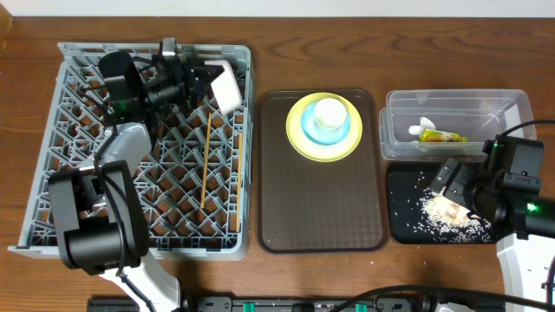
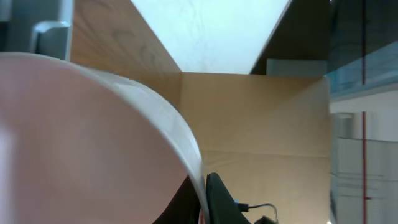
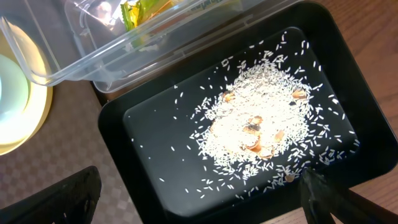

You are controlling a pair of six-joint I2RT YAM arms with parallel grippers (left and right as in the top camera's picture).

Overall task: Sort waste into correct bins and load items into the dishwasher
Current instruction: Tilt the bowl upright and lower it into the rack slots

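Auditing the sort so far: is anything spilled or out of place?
Nothing stands out. The rice lies inside the black tray, and the wrapper sits in the clear tub. A chopstick lies across the rack pegs.

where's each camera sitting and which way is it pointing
Overhead: above the table, straight down on the dish rack; left arm and right arm show.
Left wrist: on the left arm, tipped sideways toward the room; white bowl fills half, both claw fingers show.
Right wrist: looks down into the black tray; both claw fingers at the bottom.
Shared: overhead and right wrist both show rice crumbs and clear tub.
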